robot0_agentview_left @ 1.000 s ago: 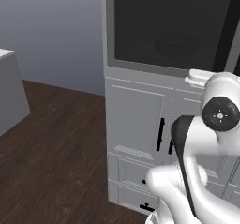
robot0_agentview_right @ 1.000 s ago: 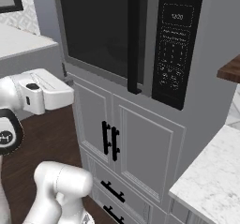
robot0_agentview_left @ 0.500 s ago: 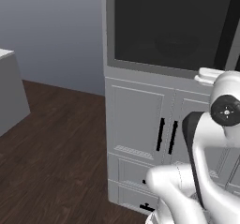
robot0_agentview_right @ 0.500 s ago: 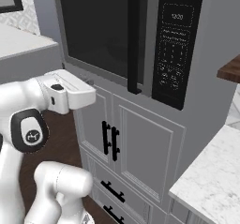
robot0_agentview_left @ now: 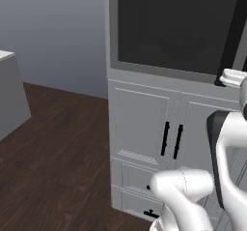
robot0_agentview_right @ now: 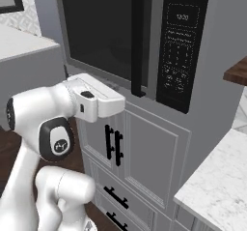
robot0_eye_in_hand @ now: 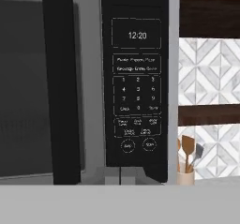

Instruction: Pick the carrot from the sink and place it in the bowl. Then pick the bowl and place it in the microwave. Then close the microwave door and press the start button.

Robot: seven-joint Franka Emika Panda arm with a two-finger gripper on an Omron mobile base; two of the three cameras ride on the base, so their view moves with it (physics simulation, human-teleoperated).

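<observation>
Dark wood floor (robot0_agentview_left: 58, 143) spreads to the left of the tall grey cabinet column that holds the microwave (robot0_agentview_right: 144, 36), and a white marble bench (robot0_agentview_right: 217, 186) juts in to the microwave's lower right. Below the microwave sit two pale cabinet doors (robot0_agentview_left: 159, 133) with slim black handles (robot0_agentview_left: 171, 140), and under those a pair of drawers (robot0_agentview_right: 120, 196).

The microwave door (robot0_agentview_left: 173, 27) lies flush with the oven's front, its big tinted window dark; through the glass I can just make out a rounded shape that may be the bowl (robot0_agentview_left: 179, 47), though it is too dim to be sure. A thick black vertical handle (robot0_eye_in_hand: 58, 82) runs down the door's right edge, just beside the black control strip (robot0_eye_in_hand: 136, 78). On that strip the clock display (robot0_eye_in_hand: 137, 35) reads 12:20, with a number pad beneath it and two round buttons (robot0_eye_in_hand: 138, 145) near the bottom; their labels are too blurred for me to read.

My arm reaches up in front of the cabinet, with my hand (robot0_agentview_right: 103, 102) level with the microwave's lower edge, in front of the control strip and right of the handle. I cannot tell whether its fingers are apart or together. To the right of the microwave, a small pale jar of wooden utensils (robot0_eye_in_hand: 186, 164) stands against patterned wall tile.
</observation>
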